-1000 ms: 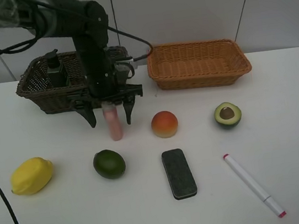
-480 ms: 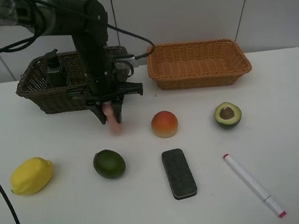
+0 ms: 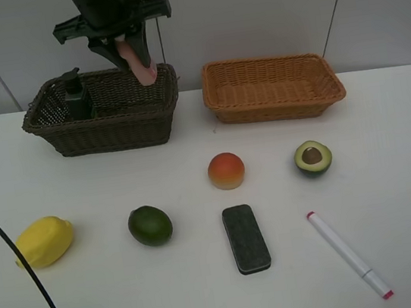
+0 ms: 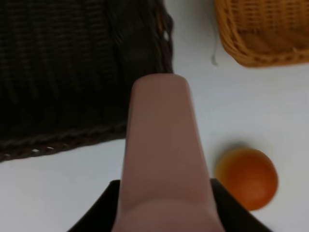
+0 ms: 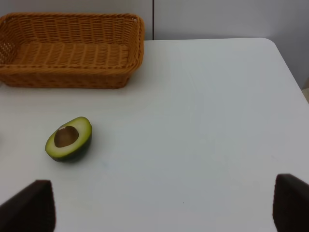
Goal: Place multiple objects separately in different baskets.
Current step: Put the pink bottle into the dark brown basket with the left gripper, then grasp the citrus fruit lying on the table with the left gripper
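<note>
Transfer under way: left jaws clamped on a slim pink plastic bottle point(image 3: 139, 62), with the deep dark-brown wicker basket point(image 3: 103, 134) below them. Next, probably: centre, lower, release. The right jaws stand apart, empty.

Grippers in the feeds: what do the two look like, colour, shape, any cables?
Both are black. The left gripper has a wide crossbar with two fingers tapering from it, in the high view. The right gripper shows only as two blurred, blunt black fingertips in its wrist view. A thin black cable curves over the white table near its left edge. No markings visible.
</note>
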Robot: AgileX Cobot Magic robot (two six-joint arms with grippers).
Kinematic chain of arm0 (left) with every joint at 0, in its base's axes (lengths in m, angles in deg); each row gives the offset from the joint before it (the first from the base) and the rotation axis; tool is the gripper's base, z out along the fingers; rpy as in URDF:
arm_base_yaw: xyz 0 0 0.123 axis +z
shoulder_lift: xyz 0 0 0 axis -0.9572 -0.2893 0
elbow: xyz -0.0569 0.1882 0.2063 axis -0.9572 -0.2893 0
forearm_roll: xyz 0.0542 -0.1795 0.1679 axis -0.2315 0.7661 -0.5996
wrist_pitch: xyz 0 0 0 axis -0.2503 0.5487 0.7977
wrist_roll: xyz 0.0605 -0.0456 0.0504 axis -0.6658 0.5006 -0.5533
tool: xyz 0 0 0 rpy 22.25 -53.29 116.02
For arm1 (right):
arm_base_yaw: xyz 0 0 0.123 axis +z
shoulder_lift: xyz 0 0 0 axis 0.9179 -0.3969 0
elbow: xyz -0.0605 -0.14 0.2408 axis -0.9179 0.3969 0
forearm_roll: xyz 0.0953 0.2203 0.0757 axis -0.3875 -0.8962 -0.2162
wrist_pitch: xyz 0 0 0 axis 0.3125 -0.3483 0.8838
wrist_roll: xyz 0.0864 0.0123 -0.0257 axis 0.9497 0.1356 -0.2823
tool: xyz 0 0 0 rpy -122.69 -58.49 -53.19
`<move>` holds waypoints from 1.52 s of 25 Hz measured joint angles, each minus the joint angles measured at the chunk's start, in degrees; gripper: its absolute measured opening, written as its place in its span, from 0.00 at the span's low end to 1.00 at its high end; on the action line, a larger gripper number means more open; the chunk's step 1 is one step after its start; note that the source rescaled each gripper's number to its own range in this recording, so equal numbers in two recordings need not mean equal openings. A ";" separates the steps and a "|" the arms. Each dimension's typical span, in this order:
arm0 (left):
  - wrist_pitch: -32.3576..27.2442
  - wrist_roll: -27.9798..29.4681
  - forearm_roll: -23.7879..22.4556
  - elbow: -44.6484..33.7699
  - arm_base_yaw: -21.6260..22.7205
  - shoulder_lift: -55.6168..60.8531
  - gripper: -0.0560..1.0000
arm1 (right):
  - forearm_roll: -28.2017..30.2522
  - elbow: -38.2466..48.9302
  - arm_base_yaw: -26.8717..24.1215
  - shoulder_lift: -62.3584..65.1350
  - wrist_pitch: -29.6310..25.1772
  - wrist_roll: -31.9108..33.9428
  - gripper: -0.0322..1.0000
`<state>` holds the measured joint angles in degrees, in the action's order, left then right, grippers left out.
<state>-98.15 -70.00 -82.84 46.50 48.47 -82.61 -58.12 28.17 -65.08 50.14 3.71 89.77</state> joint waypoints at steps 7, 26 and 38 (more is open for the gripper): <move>5.44 0.00 -2.52 0.17 7.47 -6.41 0.06 | 0.06 0.00 0.00 0.00 0.00 0.00 0.99; -0.10 -4.33 4.07 7.10 5.90 -1.05 0.98 | 0.10 0.00 0.00 0.00 0.00 0.00 0.99; 0.07 -6.99 6.78 -35.36 -6.56 28.47 0.98 | 0.12 0.00 0.00 0.00 0.00 0.00 0.99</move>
<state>-98.08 -76.99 -76.06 11.14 41.92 -54.14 -58.00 28.17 -65.08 50.14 3.71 89.77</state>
